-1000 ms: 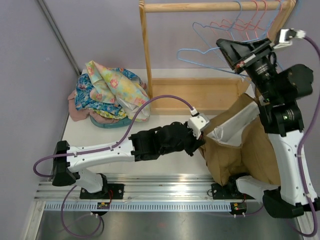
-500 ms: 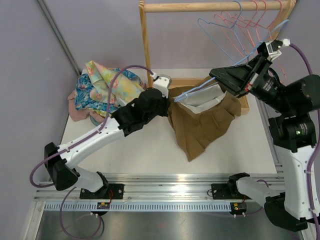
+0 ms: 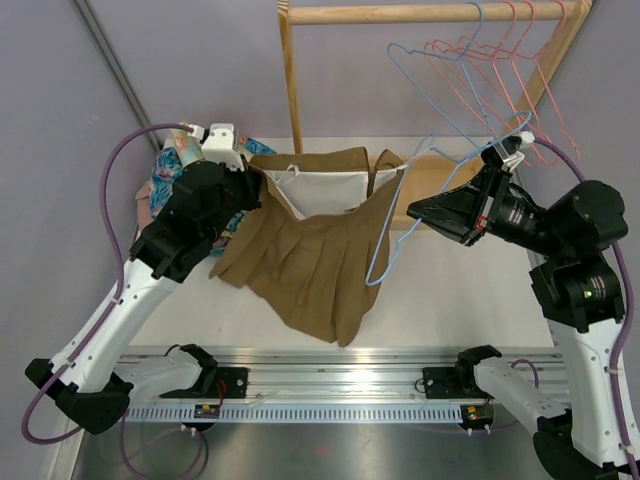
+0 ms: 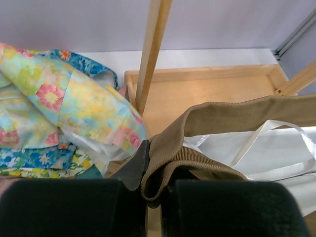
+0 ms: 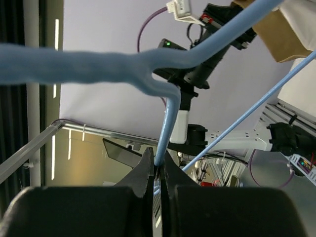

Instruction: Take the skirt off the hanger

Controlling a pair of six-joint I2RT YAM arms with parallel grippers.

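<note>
The brown pleated skirt (image 3: 300, 265) with white lining hangs spread between my two arms above the table. My left gripper (image 3: 250, 186) is shut on the left end of its waistband, which is bunched between the fingers in the left wrist view (image 4: 197, 148). My right gripper (image 3: 411, 213) is shut on the wire of a light blue hanger (image 3: 385, 240), pinched at the fingertips in the right wrist view (image 5: 165, 128). The skirt's right waistband corner lies against the hanger's arm; I cannot tell whether it is still hooked on.
A pile of floral clothes (image 3: 165, 185) lies at the back left, right beside my left gripper, and shows in the left wrist view (image 4: 59, 94). The wooden rack (image 3: 292, 90) stands behind with pink hangers (image 3: 505, 45) and a blue one on its rail.
My left gripper has swung left and back toward the floral pile, pulling the skirt with it and stretching the waistband. My right gripper has moved the blue hanger lower and leftward.
</note>
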